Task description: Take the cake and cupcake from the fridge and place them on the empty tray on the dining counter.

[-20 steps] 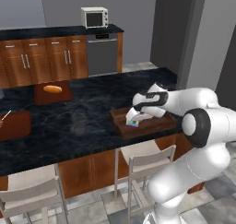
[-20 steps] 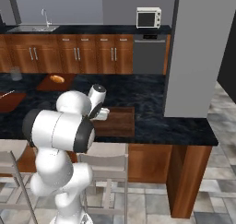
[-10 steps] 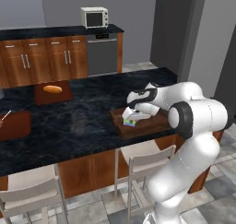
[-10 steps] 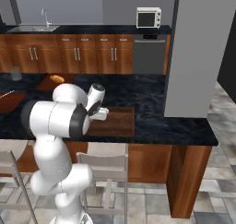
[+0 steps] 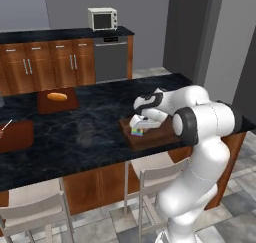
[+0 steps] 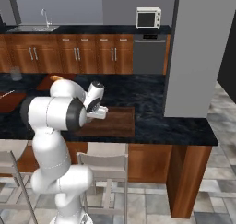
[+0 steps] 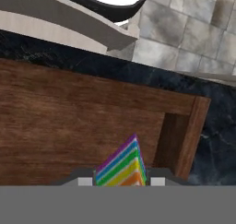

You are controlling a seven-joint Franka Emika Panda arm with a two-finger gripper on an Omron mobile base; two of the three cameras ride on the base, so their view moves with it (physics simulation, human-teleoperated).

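Cake (image 7: 122, 168) held a little above the floor of the tray (image 7: 55, 121), at its left end, close to a corner of the low rim. Hand (image 7: 120, 181) low over it, one fingertip (image 7: 85, 182) on either side of the wedge. Still closed on the slice, the tips sitting right against its sides.

Likely light, soft and easily dented. Frosting apt to smear, layers apt to squash under a hard pinch. Best taken low on the two flat striped sides, gently, never on the white top or the thin point. Probably steady once resting on its base.

Raised rim just beside the slice, so little room for a sideways slide there; straight up looks the safest way out. Plenty of bare wood toward the tray's right. Tabletop (image 5: 90, 132) open to the left, board (image 5: 44, 103) with bread loaf (image 5: 57, 96) well apart at the far left.
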